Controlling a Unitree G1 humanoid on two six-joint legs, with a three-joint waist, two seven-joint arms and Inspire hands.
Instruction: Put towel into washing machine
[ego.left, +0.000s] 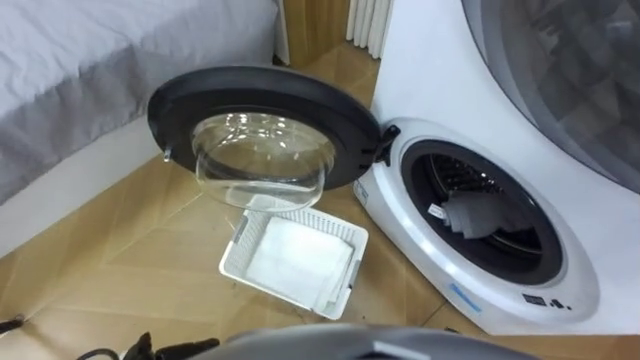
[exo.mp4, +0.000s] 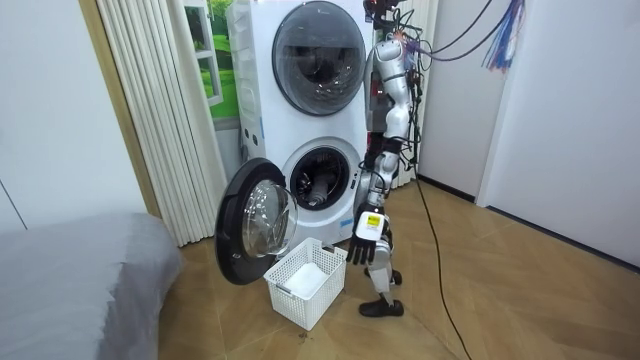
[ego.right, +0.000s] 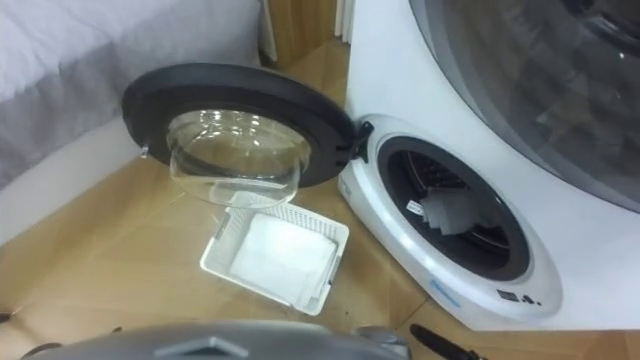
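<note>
Left eye view: the grey towel (ego.left: 478, 215) is seen lying inside the washing machine (ego.left: 420, 70), at the front edge of its drum (ego.left: 450, 178), just behind the rim. In the room view the left hand (exo.mp4: 366, 248) is seen hanging low beside the leg, fingers relaxed and empty. The task is judged nearly done. The towel should be pushed deeper, clear of the seal, before the door (ego.left: 260, 85) is swung shut. The basket (ego.left: 235, 248), on the floor under the door's edge, should be left undisturbed.
</note>
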